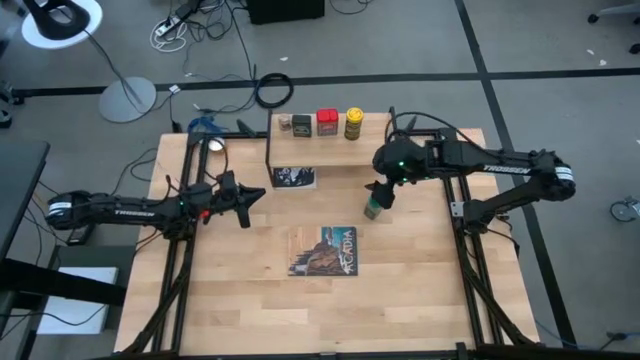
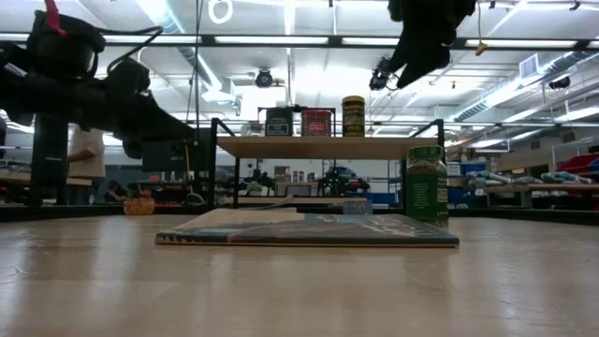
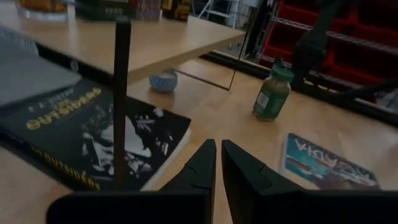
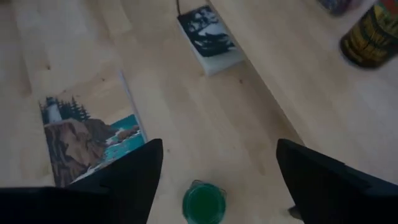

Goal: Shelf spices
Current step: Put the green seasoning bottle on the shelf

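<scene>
The right arm's two-finger tool (image 1: 382, 196) hangs above the green-capped glass spice jar (image 1: 372, 208), its dark fingers (image 4: 134, 174) spread wide with the jar's round green cap (image 4: 203, 204) showing between them from above; nothing is gripped. The jar stands upright on the light wooden bench (image 1: 420, 290), in front of the right end of the low light wooden shelf on thin black legs (image 1: 372, 150) and behind and slightly to the right of the flat picture-covered book (image 1: 324, 250) that lies in the middle of the bench. In the low view the jar (image 2: 427, 185) stands free just beside the book's right end (image 2: 309, 229), with the right arm high above it.

On the shelf board four containers stand in a row: a tiny clear jar (image 1: 285, 123) at the left, then a black tin (image 1: 302, 124), a red tin (image 1: 327, 122) and a yellow-capped jar (image 1: 354, 122). A second dark book with a black-and-white cover (image 1: 295, 177) lies on the bench under the shelf's left part.

The left arm's tool (image 1: 247, 200) waits over the bench's left side, close to the shelf's front left leg, pointing toward the middle; in its wrist view its fingers (image 3: 200, 168) are pressed nearly together with only a thin slit between them, holding nothing
</scene>
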{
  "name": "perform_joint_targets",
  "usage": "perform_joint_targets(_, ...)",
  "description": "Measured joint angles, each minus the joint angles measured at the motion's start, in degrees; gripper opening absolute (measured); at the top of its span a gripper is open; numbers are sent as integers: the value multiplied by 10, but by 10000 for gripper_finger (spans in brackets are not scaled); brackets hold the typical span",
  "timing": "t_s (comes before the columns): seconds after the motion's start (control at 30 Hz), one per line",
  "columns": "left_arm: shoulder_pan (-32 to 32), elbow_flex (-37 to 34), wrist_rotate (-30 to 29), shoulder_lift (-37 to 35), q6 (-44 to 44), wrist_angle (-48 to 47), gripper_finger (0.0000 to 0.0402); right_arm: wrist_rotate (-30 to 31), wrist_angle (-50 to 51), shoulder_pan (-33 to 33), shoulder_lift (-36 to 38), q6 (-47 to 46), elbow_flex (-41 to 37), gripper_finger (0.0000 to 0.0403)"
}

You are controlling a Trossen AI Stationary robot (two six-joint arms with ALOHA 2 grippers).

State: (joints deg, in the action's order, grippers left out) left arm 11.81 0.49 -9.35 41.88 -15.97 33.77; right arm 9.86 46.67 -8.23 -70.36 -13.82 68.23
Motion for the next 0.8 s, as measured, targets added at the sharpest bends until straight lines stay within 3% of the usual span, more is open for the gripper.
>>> perform_joint_targets(0.4,0,0,-13,10,56,7,30,25,-3,5,-91,-45,0,313)
perform_joint_targets(0.8,1,0,-37,13,57,7,30,26,83,5,-72,-43,0,309)
